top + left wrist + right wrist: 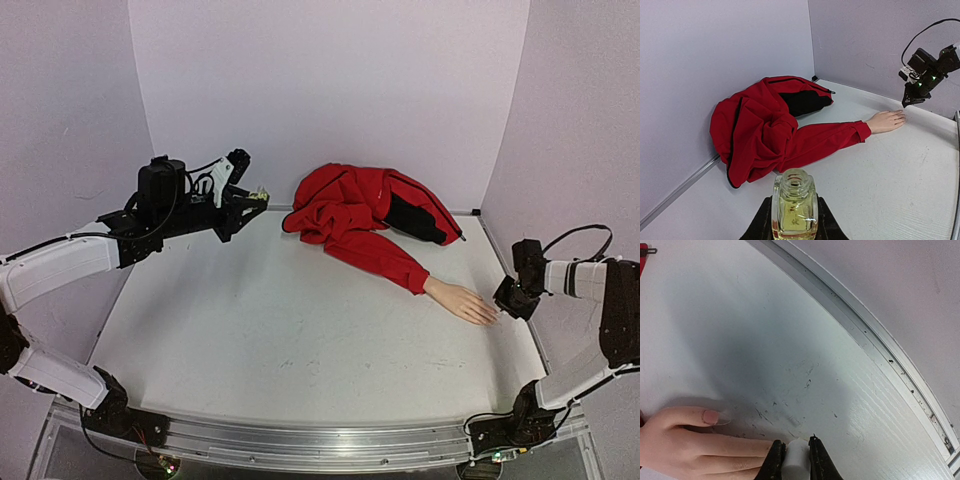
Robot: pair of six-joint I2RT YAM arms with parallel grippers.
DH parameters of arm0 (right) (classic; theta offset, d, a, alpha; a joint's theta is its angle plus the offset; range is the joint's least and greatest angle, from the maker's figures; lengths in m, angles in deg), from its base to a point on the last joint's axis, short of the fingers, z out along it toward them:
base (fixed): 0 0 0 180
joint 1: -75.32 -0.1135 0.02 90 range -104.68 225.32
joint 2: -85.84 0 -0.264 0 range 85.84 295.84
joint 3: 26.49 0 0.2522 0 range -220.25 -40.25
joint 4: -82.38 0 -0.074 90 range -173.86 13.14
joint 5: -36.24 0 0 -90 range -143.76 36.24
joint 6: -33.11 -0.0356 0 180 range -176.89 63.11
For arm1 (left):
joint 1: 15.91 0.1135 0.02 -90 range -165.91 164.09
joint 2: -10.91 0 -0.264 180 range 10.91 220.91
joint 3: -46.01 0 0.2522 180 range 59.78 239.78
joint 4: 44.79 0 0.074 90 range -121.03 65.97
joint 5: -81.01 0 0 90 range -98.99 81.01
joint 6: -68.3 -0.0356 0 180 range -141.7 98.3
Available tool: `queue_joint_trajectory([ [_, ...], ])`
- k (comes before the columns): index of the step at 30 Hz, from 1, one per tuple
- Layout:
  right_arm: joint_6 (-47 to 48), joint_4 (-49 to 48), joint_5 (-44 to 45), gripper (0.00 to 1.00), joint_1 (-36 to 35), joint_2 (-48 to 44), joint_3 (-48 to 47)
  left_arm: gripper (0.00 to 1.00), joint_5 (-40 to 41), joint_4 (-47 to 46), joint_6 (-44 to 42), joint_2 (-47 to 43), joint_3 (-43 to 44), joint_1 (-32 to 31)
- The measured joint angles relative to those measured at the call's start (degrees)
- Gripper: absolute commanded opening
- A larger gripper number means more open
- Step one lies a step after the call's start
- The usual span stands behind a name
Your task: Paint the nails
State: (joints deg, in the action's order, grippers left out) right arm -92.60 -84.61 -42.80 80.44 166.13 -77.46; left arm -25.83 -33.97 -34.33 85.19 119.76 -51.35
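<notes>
A pale mannequin hand (pixel 462 301) sticks out of a red jacket sleeve (pixel 380 255) and lies flat at the table's right side. In the right wrist view one pinkish nail (pixel 710 416) shows on its uppermost finger; the other nails are hidden. My right gripper (pixel 796 454) is shut on a small white cylindrical cap (pixel 797 462), right at the fingertips of the hand (pixel 695 445). Whatever hangs under the cap is hidden. At the back left, raised above the table, my left gripper (pixel 794 220) is shut on a clear, uncapped bottle (pixel 794 197) of yellowish liquid.
The bunched body of the red jacket (pixel 355 205) lies at the back of the white table (pixel 300 320). A metal rail (pixel 875 342) runs along the table's right edge close to my right gripper (pixel 505 300). Lilac walls close in three sides.
</notes>
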Motion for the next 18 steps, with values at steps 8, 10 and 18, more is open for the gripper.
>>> queue_joint_trajectory([
  [8,-0.09,1.90,0.44,0.00,0.00,-4.24,0.11,0.00,-0.02,0.00,0.00,-0.02,0.00,0.00],
  [10,0.13,2.01,0.13,0.00,0.00,-5.49,0.11,0.00,-0.04,-0.02,0.02,-0.02,0.02,0.00],
  [18,1.44,1.99,-2.36,0.00,0.00,-4.04,0.11,0.00,-0.09,0.00,0.04,0.00,0.00,0.00],
])
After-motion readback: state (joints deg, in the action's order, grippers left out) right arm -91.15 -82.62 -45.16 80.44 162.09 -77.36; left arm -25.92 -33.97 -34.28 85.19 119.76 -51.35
